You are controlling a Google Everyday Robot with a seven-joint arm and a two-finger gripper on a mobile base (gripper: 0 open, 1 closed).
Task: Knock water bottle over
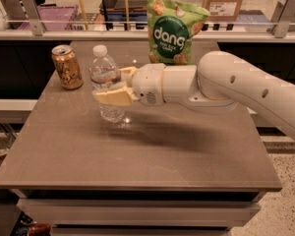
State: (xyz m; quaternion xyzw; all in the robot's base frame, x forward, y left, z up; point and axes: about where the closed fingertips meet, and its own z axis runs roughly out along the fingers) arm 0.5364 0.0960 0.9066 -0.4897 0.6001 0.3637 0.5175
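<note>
The water bottle [104, 65] is a clear ribbed plastic bottle with a white cap and a narrow label band. It stands upright on the brown table [152, 156], at the back left. My gripper [114, 85] reaches in from the right on a thick white arm [226, 85] and is right at the bottle's middle, with its cream tip crossing the front of the bottle's lower body. The bottle's base shows below the gripper and rests on the table.
A gold drink can [67, 67] stands upright just left of the bottle. A green "dang" snack bag [173, 31] stands behind the arm at the table's back edge. A railing and boxes lie beyond the table.
</note>
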